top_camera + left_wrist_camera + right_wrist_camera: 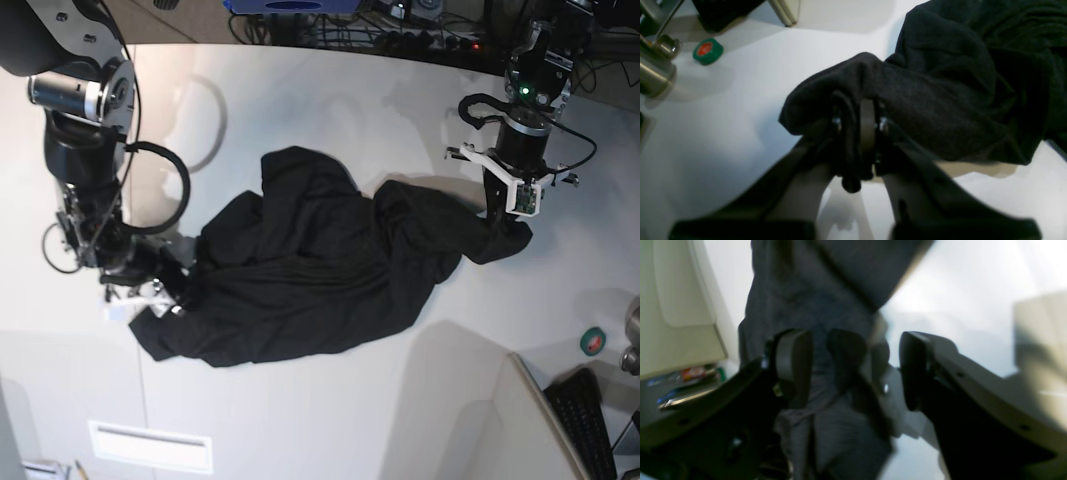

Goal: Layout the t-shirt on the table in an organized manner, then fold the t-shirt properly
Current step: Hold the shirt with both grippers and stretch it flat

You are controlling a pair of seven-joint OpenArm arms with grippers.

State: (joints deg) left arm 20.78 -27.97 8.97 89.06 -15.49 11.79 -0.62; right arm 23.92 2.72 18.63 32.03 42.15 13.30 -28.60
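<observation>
- T-shirt — black, crumpled in a heap on the desk, spanning both sets of fingers.
- Left gripper — fingers clenched on a fabric fold.
- Right gripper — fingers spread, holding nothing; cloth lies between and beneath them.
- Step in hand, judged: regrip an edge between the right fingers, then draw outward to flatten.

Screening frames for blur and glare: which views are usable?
Right wrist view: motion-blurred, right gripper and t-shirt smeared, table glaring. Left wrist view: left gripper soft up close, fabric sharp. Base view: sharp, even light, soft shadows.
</observation>
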